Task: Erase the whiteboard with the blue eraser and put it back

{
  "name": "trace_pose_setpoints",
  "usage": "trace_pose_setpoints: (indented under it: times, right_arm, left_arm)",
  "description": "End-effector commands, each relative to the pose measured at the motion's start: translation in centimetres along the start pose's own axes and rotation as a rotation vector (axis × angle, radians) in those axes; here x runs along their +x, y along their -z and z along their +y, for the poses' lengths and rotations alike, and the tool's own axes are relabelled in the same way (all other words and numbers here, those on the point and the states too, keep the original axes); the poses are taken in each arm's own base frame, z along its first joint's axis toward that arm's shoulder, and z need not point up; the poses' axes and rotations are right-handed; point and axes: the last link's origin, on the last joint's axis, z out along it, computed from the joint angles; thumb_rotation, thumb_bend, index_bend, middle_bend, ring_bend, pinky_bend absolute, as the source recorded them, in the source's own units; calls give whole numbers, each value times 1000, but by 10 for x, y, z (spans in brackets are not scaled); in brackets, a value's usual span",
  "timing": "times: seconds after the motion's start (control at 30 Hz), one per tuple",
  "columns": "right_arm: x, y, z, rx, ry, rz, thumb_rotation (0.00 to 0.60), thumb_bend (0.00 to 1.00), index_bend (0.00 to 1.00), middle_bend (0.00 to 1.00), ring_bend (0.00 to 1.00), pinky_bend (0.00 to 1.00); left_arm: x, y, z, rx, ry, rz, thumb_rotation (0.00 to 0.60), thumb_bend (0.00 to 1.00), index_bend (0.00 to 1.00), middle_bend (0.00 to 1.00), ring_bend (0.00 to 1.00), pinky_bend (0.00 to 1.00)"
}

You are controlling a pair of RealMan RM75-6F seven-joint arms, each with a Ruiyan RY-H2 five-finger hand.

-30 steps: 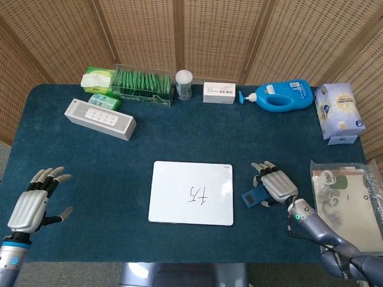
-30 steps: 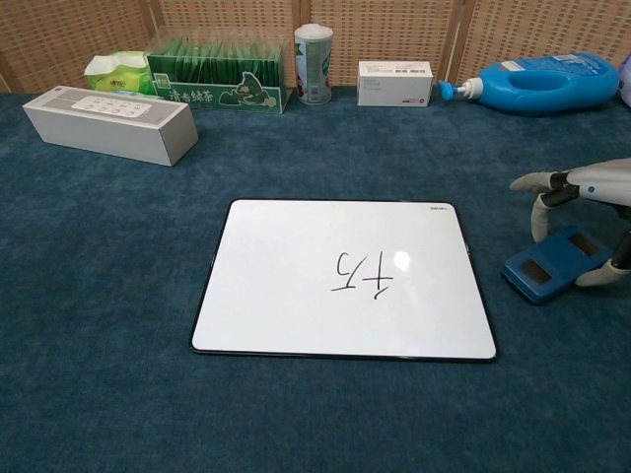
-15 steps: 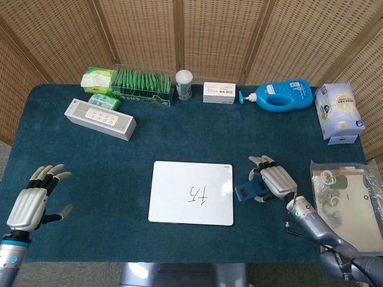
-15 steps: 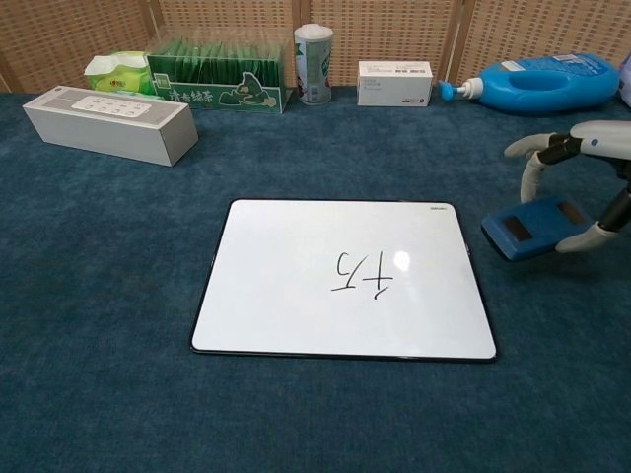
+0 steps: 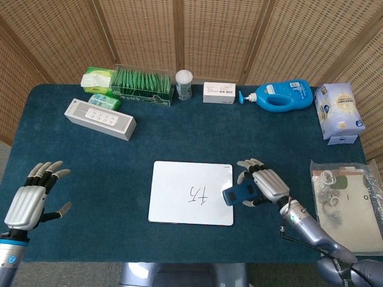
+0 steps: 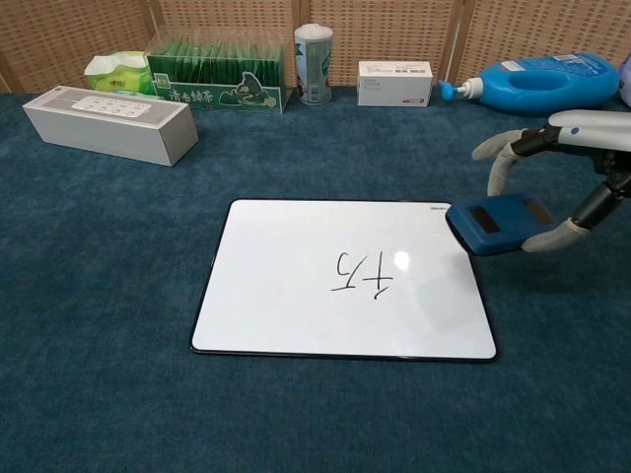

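The whiteboard [image 5: 191,192] [image 6: 335,281] lies flat at the table's middle front, with dark handwriting [image 5: 199,194] [image 6: 363,273] near its centre. My right hand [image 5: 266,185] [image 6: 572,168] grips the blue eraser [image 5: 239,194] [image 6: 496,223] and holds it in the air over the board's right edge. My left hand [image 5: 30,200] hovers over the front left of the table, fingers spread, holding nothing; the chest view does not show it.
Along the back stand a white power strip box [image 5: 100,118], tissue packs [image 5: 99,79], a green sachet box [image 5: 142,85], a small can [image 5: 184,84], a white carton [image 5: 219,92] and a blue bottle [image 5: 281,95]. A tissue pack [image 5: 339,110] and a plastic bag [image 5: 347,203] lie right.
My right hand lifted the blue eraser off the table and carried it left, from beside the board to over its right edge. My left hand barely moved.
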Motion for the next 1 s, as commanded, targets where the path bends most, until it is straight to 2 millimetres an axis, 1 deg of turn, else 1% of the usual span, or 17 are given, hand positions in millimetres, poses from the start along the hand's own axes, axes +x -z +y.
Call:
trace_pose_setpoints:
  times: [0.03, 0.1, 0.17, 0.33, 0.43, 0.5, 0.8, 1.0]
  right_arm:
    - [-6, -5, -12, 40, -22, -2, 600, 167, 749, 131, 0, 0]
    - [-13, -10, -21, 69, -36, -14, 600, 172, 754, 136, 0, 0]
    - [-16, -13, -24, 80, -41, -17, 600, 179, 764, 144, 0, 0]
    - [-27, -25, -40, 129, -61, -26, 600, 190, 776, 154, 0, 0]
    - [-34, -38, -56, 171, -72, -31, 600, 188, 774, 153, 0, 0]
    - [-37, -47, -62, 178, -73, -31, 600, 189, 772, 152, 0, 0]
    - [-53, -70, -78, 199, -32, -27, 600, 190, 770, 147, 0, 0]
    - [-60, -77, -82, 206, -1, -17, 600, 190, 765, 133, 0, 0]
  left_arm:
    - [2, 0, 2, -5, -7, 4, 600, 323, 206, 129, 46, 0]
    - [3, 1, 3, -6, -10, 8, 600, 324, 206, 129, 46, 0]
    - [4, 1, 3, -5, -11, 8, 600, 324, 206, 129, 46, 0]
    - [6, 1, 3, -2, -17, 15, 600, 323, 206, 129, 46, 0]
    - [10, 0, 1, 5, -26, 26, 600, 322, 206, 129, 46, 0]
    - [10, 0, 1, 7, -27, 24, 600, 322, 206, 129, 46, 0]
    - [11, 0, 0, 10, -28, 23, 600, 323, 206, 128, 46, 0]
    - [12, 1, 1, 9, -29, 22, 600, 324, 206, 129, 46, 0]
